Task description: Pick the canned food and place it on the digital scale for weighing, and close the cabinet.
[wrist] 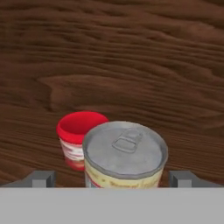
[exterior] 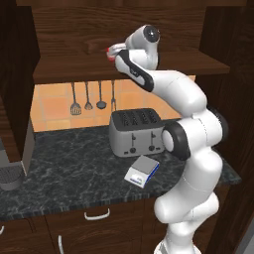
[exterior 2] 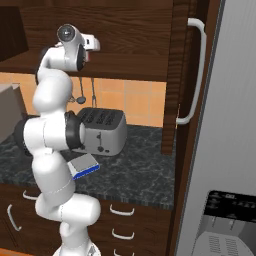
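The canned food [wrist: 124, 151], a tin with a grey pull-tab lid and a beige and red label, stands on the open cabinet's shelf [exterior: 69, 69]. My gripper [wrist: 111, 180] is open, one fingertip on each side of the tin, with a gap on both sides. From the left base, the hand [exterior: 119, 52] reaches into the cabinet at shelf height, with a bit of red showing at its tip. The digital scale [exterior: 142, 170] [exterior 2: 83, 165] lies flat on the dark counter in front of the toaster. A cabinet door [exterior 2: 182, 75] with a long bar handle stands open at the right.
A shorter red-and-white cup [wrist: 78, 135] stands just behind and left of the tin. A silver four-slot toaster [exterior: 136, 131] sits on the marble counter [exterior: 69, 168], utensils [exterior: 88, 96] hang on the tiled wall, and a grey appliance [exterior 2: 230, 150] stands at the right.
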